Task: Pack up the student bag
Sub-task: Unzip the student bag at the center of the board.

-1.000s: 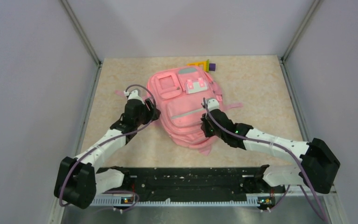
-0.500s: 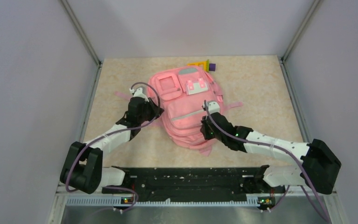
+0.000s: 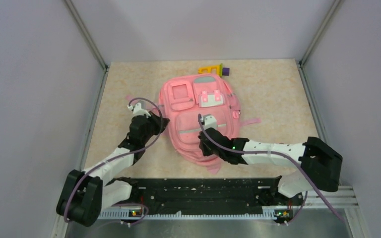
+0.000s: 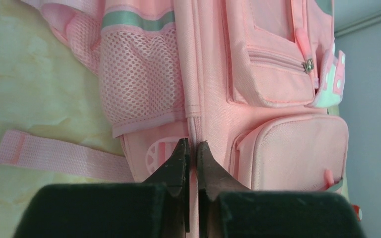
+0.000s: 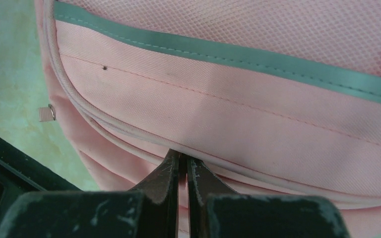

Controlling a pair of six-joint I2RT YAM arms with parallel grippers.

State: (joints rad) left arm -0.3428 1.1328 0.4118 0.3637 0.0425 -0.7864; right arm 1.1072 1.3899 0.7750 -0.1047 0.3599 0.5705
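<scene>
Top view vs a sec ago: bag [image 3: 197, 116] sits squarer on the table [image 3: 278, 99] now. Its long axis runs near-to-far, where before it lay skewed w/ the near end swung to the R. It's in the middle of the table, front pockets up, far end close to a yellow-and-purple toy [image 3: 213, 69] at the back edge. R arm has swung inward, its elbow is nearer the centre, and its wrist has moved L over the bag's near half. L arm has barely moved, still at the L side of the bag.

L pincer [image 3: 162, 124]: was spread a sec ago, now nearly pressed together at the bag's L side. Left wrist view: the pincer [image 4: 191, 147] tips leave only a thin slit, and the bag's [image 4: 278, 74] seam ridge btw side panel and front panel runs straight into that slit, so it's pinching that seam. Mesh side pocket [image 4: 139, 84] is just beyond the tips; a loose strap [image 4: 54, 156] lies flat on the table to the L.

R pincer [image 3: 204, 146]: same closed state as before, on the bag's near half. Right wrist view: the pincer [image 5: 182, 161] tips are squeezed on the pale piping at the bag's [image 5: 228, 104] edge, pink fabric visible btw them. A grey strip [image 5: 228, 54] crosses the fabric beyond.
</scene>
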